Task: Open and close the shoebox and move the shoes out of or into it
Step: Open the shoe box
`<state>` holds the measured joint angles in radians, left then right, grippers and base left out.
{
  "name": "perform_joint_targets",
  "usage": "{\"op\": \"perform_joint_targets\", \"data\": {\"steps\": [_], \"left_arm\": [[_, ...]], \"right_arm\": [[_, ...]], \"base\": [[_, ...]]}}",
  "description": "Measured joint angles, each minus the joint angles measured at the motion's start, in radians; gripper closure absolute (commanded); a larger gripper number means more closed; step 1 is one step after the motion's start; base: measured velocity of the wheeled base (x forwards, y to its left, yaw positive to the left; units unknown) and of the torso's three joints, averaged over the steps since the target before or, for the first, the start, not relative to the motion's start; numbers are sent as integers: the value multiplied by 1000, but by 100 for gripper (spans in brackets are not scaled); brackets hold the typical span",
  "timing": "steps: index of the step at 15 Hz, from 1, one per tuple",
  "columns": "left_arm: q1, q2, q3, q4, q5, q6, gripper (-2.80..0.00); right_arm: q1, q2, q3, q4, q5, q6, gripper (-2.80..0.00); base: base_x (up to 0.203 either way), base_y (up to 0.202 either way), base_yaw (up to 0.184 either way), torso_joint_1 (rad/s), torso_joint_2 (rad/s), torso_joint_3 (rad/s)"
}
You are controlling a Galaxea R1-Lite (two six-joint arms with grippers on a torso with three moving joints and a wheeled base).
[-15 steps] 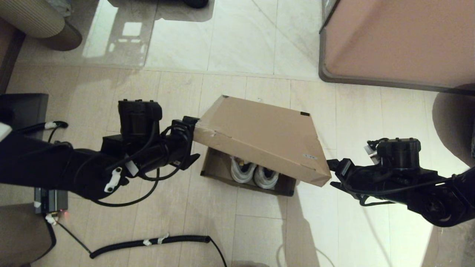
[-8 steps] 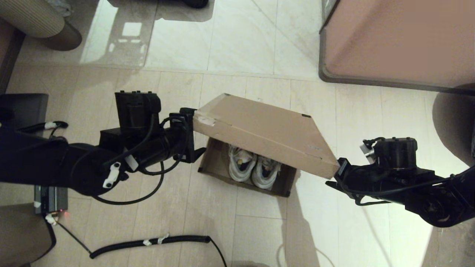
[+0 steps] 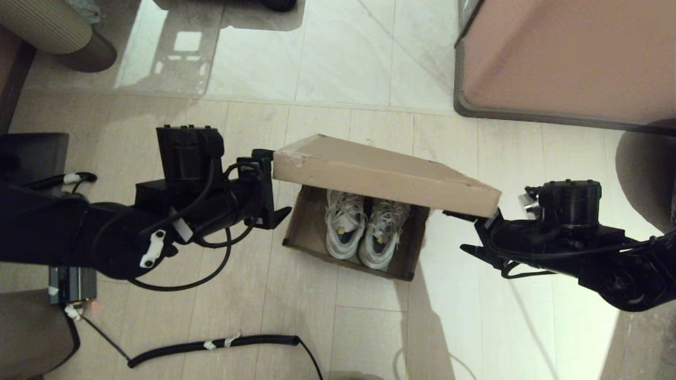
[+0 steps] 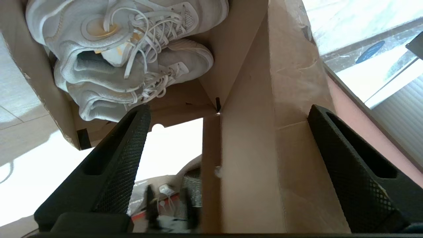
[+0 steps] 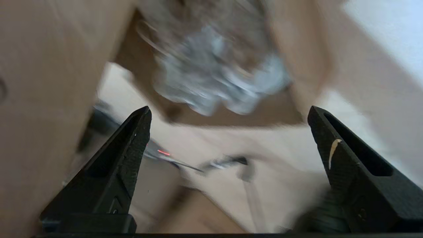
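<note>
The brown shoebox (image 3: pixel 300 224) stands on the floor with its hinged lid (image 3: pixel 380 179) lifted and seen almost edge-on. Inside, the two white shoes (image 3: pixel 364 235) lie side by side, toes away from me; they also show in the left wrist view (image 4: pixel 132 59). My left gripper (image 3: pixel 272 184) is open, its fingers astride the lid's left corner, and the lid's side flap (image 4: pixel 244 165) runs between them. My right gripper (image 3: pixel 462 230) is open at the lid's right corner, its upper finger under the lid's edge. The right wrist view shows the shoes (image 5: pixel 214 72) blurred.
A coiled black cable (image 3: pixel 211 345) lies on the floor in front of the box. A large pinkish-brown piece of furniture (image 3: pixel 570 58) stands at the back right. A dark box (image 3: pixel 31 153) and a small device with a red light (image 3: pixel 71 287) are on the left.
The lid has swung further up, from a shallow slope to nearly edge-on. Both grippers have risen with its corners. More of the shoes shows inside the box.
</note>
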<state>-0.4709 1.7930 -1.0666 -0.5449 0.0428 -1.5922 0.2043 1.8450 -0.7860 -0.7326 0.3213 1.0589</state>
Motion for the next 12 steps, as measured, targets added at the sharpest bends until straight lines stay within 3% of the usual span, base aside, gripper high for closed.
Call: {"op": "perform_joint_targets", "data": {"steps": [3, 7, 10, 12], "left_arm": [[-1, -3, 3, 9, 0, 2, -280], [13, -26, 21, 73, -1, 35, -280], [16, -35, 51, 135, 2, 185, -280], [16, -38, 76, 139, 2, 284, -280]], "right_arm": [[-2, -6, -81, 13, 0, 105, -280], [-5, 10, -223, 64, -8, 168, -280], [-14, 60, -333, 91, -29, 161, -280], [-29, 117, -428, 131, -68, 109, -280]], "base": [[0, 0, 0, 0, 0, 0], [0, 0, 0, 0, 0, 0], [0, 0, 0, 0, 0, 0], [0, 0, 0, 0, 0, 0]]}}
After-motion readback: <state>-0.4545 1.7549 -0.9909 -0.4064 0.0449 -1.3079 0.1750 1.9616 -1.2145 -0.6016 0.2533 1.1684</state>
